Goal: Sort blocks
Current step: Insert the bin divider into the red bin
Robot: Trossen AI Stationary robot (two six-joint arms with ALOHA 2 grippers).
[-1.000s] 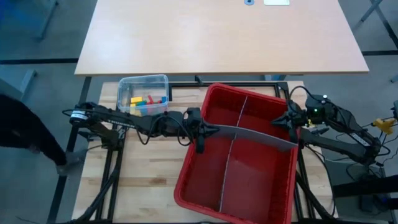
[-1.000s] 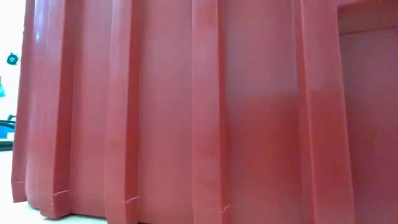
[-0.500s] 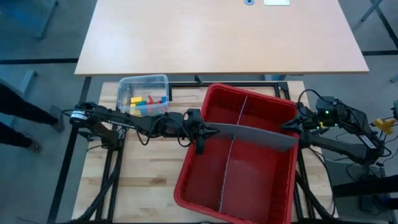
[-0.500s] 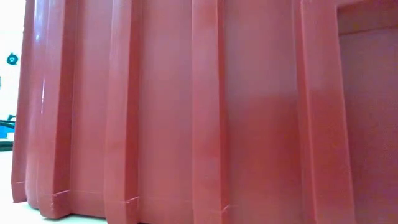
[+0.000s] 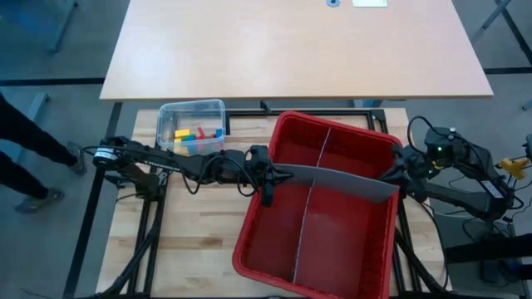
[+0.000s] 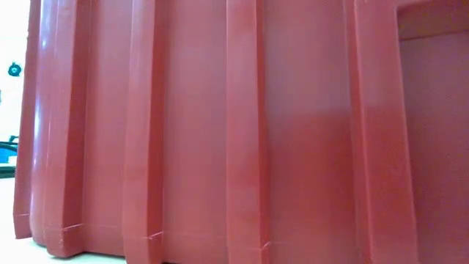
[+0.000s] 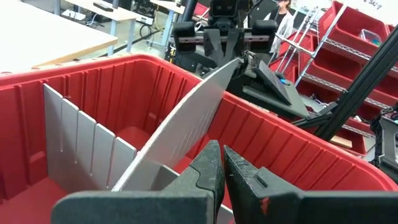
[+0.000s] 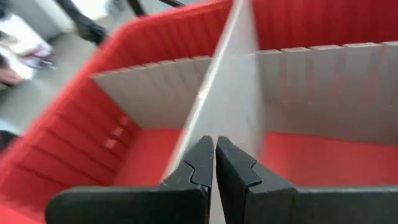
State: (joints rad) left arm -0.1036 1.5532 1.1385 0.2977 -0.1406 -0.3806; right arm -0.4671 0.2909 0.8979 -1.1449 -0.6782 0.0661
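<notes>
Holding a long grey divider panel across the red bin from both ends, left claw pinching shut on the end at the bin's left rim, right claw pinching shut on the far end at the right rim, fingers pressed together on the thin edge in the right wrist view; spanning the bin crosswise and riding tilted above the second divider already standing lengthwise down the middle, probably lining up slot against slot so the two panels interlock and split the bin into compartments; gripping at the two ends likely to keep so long and flexible a sheet level and square to the ribbed walls; waiting meanwhile in the small clear tub on the counter, just beyond the left arm and beside the bin's far-left corner: the blocks, red, yellow, green and blue, none sorted yet, none near either claw; filling most of the low view, the bin's red wall; judging the sorting itself not begun, compartments being prepared first; risking a jam if one end drops ahead of the other
</notes>
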